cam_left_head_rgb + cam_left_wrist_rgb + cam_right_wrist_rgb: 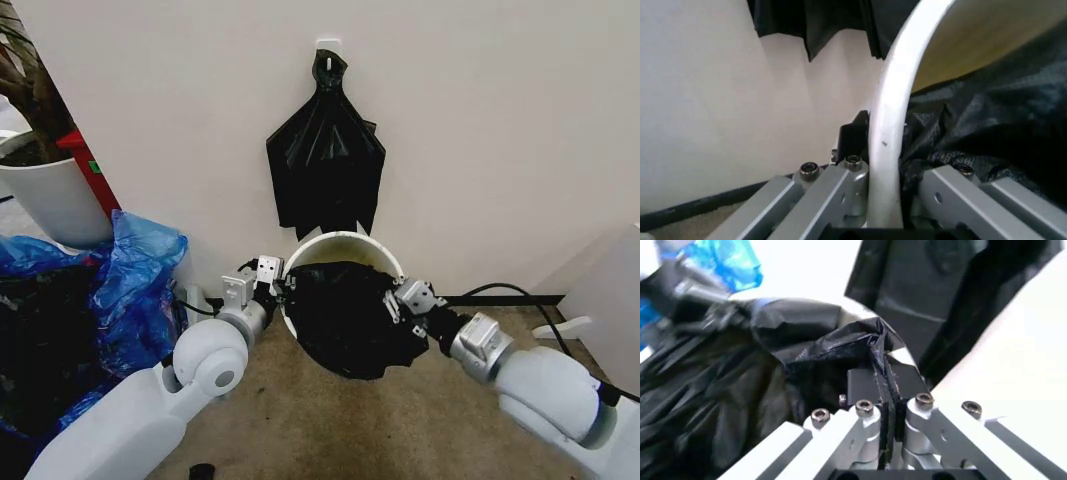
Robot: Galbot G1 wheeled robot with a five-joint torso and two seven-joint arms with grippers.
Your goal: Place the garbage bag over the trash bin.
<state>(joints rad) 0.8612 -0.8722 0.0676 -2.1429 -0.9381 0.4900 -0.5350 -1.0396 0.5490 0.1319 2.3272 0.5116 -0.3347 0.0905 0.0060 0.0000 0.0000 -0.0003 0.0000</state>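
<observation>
In the head view, the trash bin (345, 245) stands tipped toward the robot below a bunch of black bags (325, 165) on the wall. The garbage bag (350, 315) fills its mouth, stretched between the left gripper (277, 282) and right gripper (392, 303). The left wrist view shows that claw's fingers spread, straddling the rim. The right wrist view shows fingers (867, 390) clamped together on a bag fold.

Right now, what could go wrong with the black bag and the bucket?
The garbage bag covers only the near side of the trash bin; the far rim is bare, so it might slip off. The right gripper pinches just a thin fold, which could tear or pull free. The left gripper straddles the rim and might tip the bin.
</observation>
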